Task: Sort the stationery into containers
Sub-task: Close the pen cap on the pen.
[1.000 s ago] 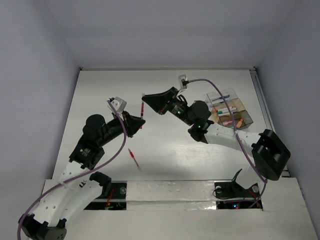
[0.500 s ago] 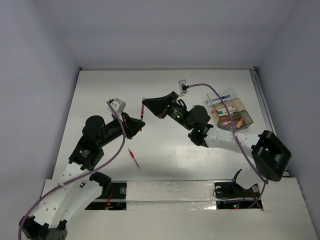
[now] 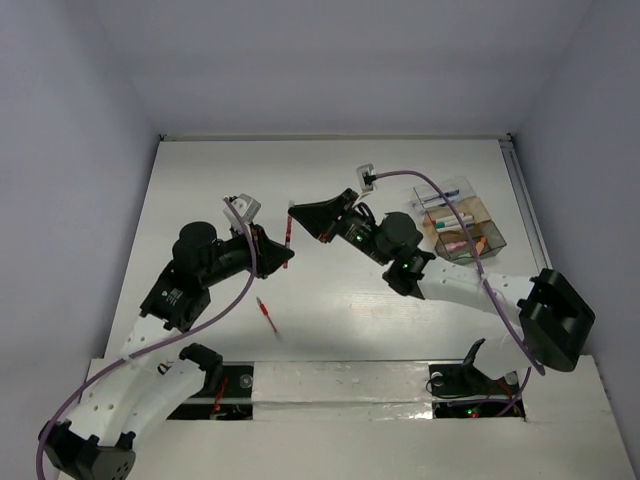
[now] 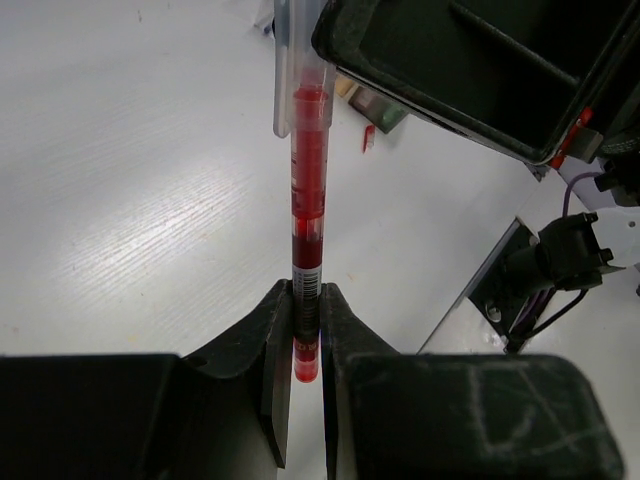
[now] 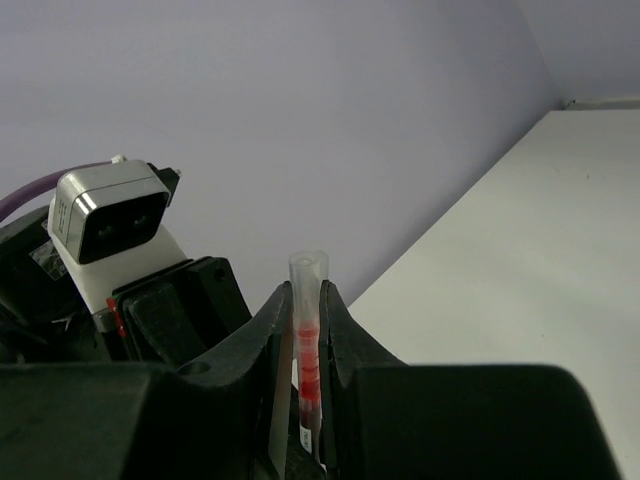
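Observation:
A red pen hangs above the table's middle, held at both ends. My left gripper is shut on its lower barrel; in the left wrist view the pen runs up from the jaws into a clear cap. My right gripper is shut on that capped end; the right wrist view shows the clear cap sticking out past the fingertips. The clear organiser box stands at the right, holding pens and pink and orange erasers.
A second small red pen lies on the table near the front, below my left gripper. The right arm's body fills the top right of the left wrist view. Walls enclose the table on three sides.
Both grippers have moved slightly down together, still holding the red pen between them. The pen on the table and the box have not moved.

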{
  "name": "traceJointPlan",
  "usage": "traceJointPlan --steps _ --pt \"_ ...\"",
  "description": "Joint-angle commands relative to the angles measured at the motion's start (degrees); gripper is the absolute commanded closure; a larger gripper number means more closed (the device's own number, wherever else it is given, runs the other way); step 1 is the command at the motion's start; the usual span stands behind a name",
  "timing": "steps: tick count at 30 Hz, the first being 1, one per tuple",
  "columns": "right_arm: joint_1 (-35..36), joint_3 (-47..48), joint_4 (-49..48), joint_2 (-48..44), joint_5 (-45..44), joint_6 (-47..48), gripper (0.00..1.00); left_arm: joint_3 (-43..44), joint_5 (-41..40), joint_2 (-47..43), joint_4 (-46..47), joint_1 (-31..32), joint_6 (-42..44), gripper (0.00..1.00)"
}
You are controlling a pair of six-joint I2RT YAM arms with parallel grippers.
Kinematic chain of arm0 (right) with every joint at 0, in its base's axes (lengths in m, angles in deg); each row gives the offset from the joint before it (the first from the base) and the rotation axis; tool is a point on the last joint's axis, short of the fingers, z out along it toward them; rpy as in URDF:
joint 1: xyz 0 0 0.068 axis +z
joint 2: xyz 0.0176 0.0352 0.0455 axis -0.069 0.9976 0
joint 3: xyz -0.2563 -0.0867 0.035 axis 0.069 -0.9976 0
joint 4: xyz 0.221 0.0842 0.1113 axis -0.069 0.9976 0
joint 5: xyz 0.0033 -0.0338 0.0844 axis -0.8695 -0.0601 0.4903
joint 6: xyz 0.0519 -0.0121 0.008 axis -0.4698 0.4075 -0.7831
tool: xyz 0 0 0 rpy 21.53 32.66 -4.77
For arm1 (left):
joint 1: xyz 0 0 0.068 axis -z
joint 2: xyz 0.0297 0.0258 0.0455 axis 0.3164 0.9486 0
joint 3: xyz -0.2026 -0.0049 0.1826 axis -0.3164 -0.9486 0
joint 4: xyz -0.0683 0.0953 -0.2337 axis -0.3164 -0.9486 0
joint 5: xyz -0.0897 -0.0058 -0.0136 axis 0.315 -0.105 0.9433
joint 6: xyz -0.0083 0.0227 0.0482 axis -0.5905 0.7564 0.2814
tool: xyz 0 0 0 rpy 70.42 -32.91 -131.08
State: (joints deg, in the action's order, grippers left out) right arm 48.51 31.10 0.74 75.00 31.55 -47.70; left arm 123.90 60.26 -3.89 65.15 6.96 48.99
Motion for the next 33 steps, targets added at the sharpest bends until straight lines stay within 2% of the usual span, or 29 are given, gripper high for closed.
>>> traceJointPlan --steps 1,13,20,26,27,28,29,30,32,33 --pt "5.4 -4.4 12.6 0.5 8.5 0.9 1.0 7.8 -4.0 0.6 14.8 -1.0 -1.7 1.0" --pt "11.5 -12.2 11.1 2.7 7.2 -3.6 1.0 19.0 -6.7 3.9 13.4 -1.0 -1.4 1.0" --pt "11.5 -12.2 13.8 -2.8 3.4 -0.7 1.0 13.8 -3.9 2.9 15.0 -1.0 -4.3 1.0" --pt "10.0 -12.0 18.0 -10.5 -1.1 2.1 1.0 11.2 -4.6 1.5 12.1 -1.0 -2.8 1.0" --pt "9.1 -12.0 21.0 -12.0 -1.4 3.3 0.96 10.6 -4.5 1.3 11.7 -1.0 -2.6 1.0" --pt "7.5 -11.5 23.1 -14.4 -1.1 4.4 0.84 10.2 -4.2 1.1 11.4 -1.0 -2.4 1.0" --pt "6.5 -9.7 25.5 -15.5 -0.6 6.5 0.78 9.6 -3.6 0.7 11.2 -1.0 -2.1 1.0" --pt "5.5 -8.7 29.1 -17.0 0.0 7.9 0.6 8.2 -3.0 0.6 11.3 -1.0 -2.2 1.0" --pt "1.9 -5.3 31.6 -17.9 4.7 10.7 0.5 6.7 -1.1 -0.2 11.8 -1.0 -2.1 1.0" --pt "0.9 -4.2 32.3 -18.3 6.2 11.3 0.4 5.0 -0.4 -0.6 12.3 -1.0 -2.1 1.0"
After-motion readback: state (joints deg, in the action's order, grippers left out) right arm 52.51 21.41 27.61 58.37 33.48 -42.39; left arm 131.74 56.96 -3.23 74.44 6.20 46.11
